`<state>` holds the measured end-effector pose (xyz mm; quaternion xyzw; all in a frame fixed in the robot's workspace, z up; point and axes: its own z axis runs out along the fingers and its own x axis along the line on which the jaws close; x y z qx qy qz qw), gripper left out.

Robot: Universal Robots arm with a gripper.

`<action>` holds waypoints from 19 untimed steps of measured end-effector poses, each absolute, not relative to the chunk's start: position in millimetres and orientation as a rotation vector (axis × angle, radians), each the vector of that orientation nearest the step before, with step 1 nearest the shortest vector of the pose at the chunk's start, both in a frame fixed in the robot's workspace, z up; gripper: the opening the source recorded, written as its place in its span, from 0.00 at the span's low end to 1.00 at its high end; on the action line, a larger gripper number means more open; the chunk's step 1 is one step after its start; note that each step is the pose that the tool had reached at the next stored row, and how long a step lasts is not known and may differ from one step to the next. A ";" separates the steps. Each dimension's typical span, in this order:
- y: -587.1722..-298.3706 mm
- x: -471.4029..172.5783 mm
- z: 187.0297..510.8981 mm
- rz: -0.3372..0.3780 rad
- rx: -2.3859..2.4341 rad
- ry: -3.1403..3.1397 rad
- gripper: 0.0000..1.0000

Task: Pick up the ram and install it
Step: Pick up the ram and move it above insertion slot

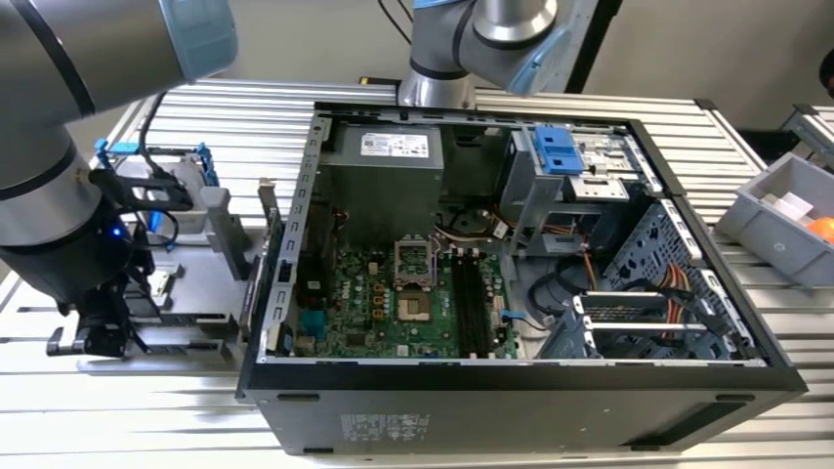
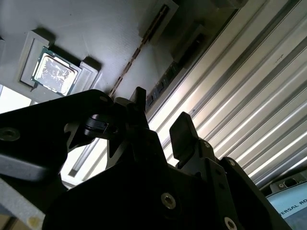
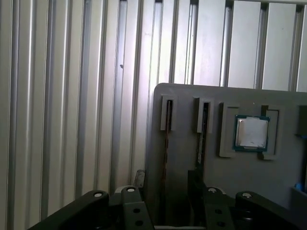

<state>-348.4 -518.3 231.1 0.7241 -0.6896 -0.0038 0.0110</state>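
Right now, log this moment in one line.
gripper: open, over tray | ram: on edge in tray slot, not held | case: open, beside tray

The ribbed metal table (image 1: 131, 430) carries an open computer case (image 1: 521, 401) centrally. A grey parts tray (image 1: 195, 293) lies at the exterior view's left, and a grey bin (image 1: 769, 215) at its right.

**Parts tray seen past the gripper**

A grey tray (image 3: 184, 96) lies on a ribbed metal table (image 3: 62, 96). Two narrow slots each hold a thin board on edge: the ram (image 3: 166, 143) and, just beside it, a second stick (image 3: 202, 139). A square processor (image 3: 251, 132) sits in a recess on the second stick's far side. The black gripper (image 3: 166, 177) hangs over the tray, its fingers (image 3: 139, 178) spread to either side of the ram.
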 end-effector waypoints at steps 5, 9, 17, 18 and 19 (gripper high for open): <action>-518.2 -348.4 228.7 -0.012 2.259 -2.151 1.00; -518.1 -348.4 226.4 -0.012 2.259 -2.151 1.00; -517.7 -348.4 221.7 -0.011 2.258 -2.151 1.00; -517.6 -348.4 221.1 -0.010 2.258 -2.151 1.00; -517.6 -348.4 220.6 -0.010 2.258 -2.151 1.00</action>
